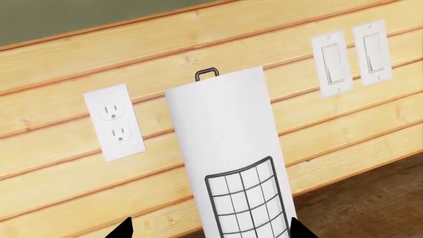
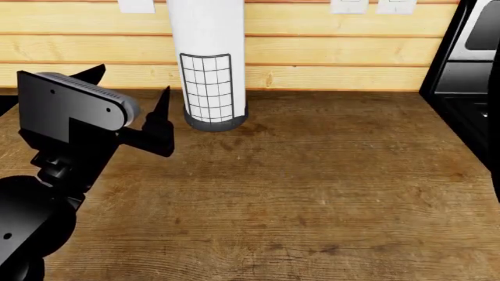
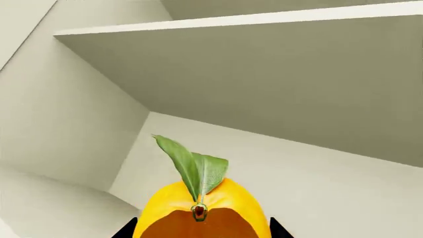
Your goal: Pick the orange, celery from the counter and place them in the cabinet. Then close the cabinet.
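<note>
1. Black and blocky, the left arm fills the left of the head view. Its left gripper hovers over the brown wood-grain counter with its jaws spread wide and holding nothing.
2. Just right of it, at the upper middle of the head view, a white paper towel roll stands upright in a wire holder against the plank wall. In the left wrist view the roll fills the centre between the two jaw tips, with a power outlet at its left and two light switches at upper right.
3. The counter is bare across the centre and right of the head view. No celery shows in any view, so I cannot tell where it lies. A black stove front edges the far right.
4. The right gripper is out of the head view. In the right wrist view its jaws close on the orange, leaf up, at the bottom centre. Around it are pale cabinet walls and a shelf underside.
5. The step in hand looks like setting the orange down inside the cabinet. Done well, that means lowering until the fruit rests on the floor, opening gently so it does not roll, then drawing straight back clear of the shelf.
</note>
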{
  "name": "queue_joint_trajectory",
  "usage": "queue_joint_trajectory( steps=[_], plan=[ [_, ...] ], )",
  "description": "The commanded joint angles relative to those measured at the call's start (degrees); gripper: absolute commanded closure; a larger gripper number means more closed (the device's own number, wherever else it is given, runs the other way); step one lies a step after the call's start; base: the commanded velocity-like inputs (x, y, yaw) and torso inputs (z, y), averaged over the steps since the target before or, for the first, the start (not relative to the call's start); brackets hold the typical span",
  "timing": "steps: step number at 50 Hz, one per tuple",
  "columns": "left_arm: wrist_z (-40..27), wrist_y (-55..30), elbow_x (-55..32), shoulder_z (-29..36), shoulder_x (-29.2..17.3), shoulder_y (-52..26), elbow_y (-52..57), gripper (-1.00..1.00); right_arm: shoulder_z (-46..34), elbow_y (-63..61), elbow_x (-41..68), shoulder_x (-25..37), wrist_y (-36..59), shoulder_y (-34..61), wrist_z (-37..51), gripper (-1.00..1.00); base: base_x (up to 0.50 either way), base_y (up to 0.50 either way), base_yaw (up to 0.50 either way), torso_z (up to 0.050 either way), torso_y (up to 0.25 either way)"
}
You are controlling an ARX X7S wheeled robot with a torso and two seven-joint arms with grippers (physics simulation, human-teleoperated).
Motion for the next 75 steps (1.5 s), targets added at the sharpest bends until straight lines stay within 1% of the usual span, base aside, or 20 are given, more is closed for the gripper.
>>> queue_joint_trajectory(
  steps=[1,11,17,19,24,28,31,32,36,41,46,53,61,69,75],
  plan=[
    [0.1,0.4,0.0,0.3,-0.1,-0.3,-0.4,-1.0,-2.7,13.4,-6.5,-4.3,-4.5,5.3,-3.9,1.0,0.0,0.0,0.0,0.0,0.0],
    [-0.3,-0.7,-1.1,-0.4,-0.5,-0.7,0.5,-1.0,-5.3,31.0,-10.1,-9.2,-8.2,10.9,-8.2,1.0,0.0,0.0,0.0,0.0,0.0],
    [-0.1,0.1,-0.9,-0.4,-0.6,-0.1,0.3,-1.0,-7.2,41.2,-10.7,-12.2,-10.4,14.1,-10.0,1.0,0.0,0.0,0.0,0.0,0.0],
    [-0.1,0.2,-0.9,-0.5,-0.7,0.1,0.4,-1.0,-10.9,43.7,-7.3,-12.4,-11.3,15.2,-9.5,1.0,0.0,0.0,0.0,0.0,0.0],
    [0.0,0.7,-0.7,-0.4,-0.8,0.2,0.0,-1.0,-23.5,48.7,5.1,-12.4,-13.4,17.8,-8.1,1.0,0.0,0.0,0.0,0.0,0.0],
    [0.0,0.7,-0.7,-0.2,-0.8,0.0,-0.2,-1.0,-33.1,50.6,15.0,-12.4,-13.9,19.5,-7.4,1.0,0.0,0.0,0.0,0.0,0.0],
    [0.0,0.5,-1.0,-0.4,-0.9,-0.2,-0.1,-1.0,-38.9,51.1,20.9,-12.4,-14.2,20.7,-7.3,1.0,0.0,0.0,0.0,0.0,0.0],
    [-0.1,0.3,-1.1,-0.5,-0.9,-0.3,0.0,-1.0,-40.5,51.2,22.5,-12.4,-14.4,20.9,-7.2,-1.0,0.0,0.0,0.0,0.0,0.0],
    [-0.2,0.2,-1.4,-0.5,-0.8,-0.4,0.2,-1.0,-45.7,51.2,27.5,-12.4,-15.2,21.5,-7.0,-1.0,0.0,0.0,0.0,0.0,0.0],
    [-0.3,0.2,-1.5,-0.5,-0.9,-0.4,0.2,-1.0,-49.5,51.6,31.0,-12.4,-16.4,22.4,-7.4,-1.0,0.0,0.0,0.0,0.0,0.0],
    [-0.2,1.1,-1.0,-0.2,-0.9,0.3,-0.2,-1.0,-51.4,51.4,32.8,-12.4,-17.3,22.8,-7.8,-1.0,0.0,0.0,0.0,0.0,-0.003],
    [0.0,1.8,-0.9,-0.4,-1.0,0.7,-0.6,-1.0,-51.4,49.8,32.9,-12.1,-19.1,24.1,-8.2,-1.0,0.0,0.0,0.0,0.0,0.0],
    [-0.2,2.0,-1.0,-0.5,-1.1,1.1,-0.6,-1.0,-44.1,28.8,30.3,-2.8,-17.1,24.0,-0.5,-1.0,0.0,0.0,0.0,0.0,0.0],
    [-0.4,1.9,-1.2,-0.6,-1.2,1.2,-0.4,-1.0,-39.5,15.9,29.4,2.7,-15.0,23.5,4.2,-1.0,0.0,0.0,0.0,0.0,0.0],
    [-0.3,2.6,-0.9,-0.5,-1.2,1.6,-0.7,-1.0,-37.0,5.9,28.8,7.9,-15.5,23.1,5.7,-1.0,0.0,0.0,0.0,0.0,0.0]
  ],
)
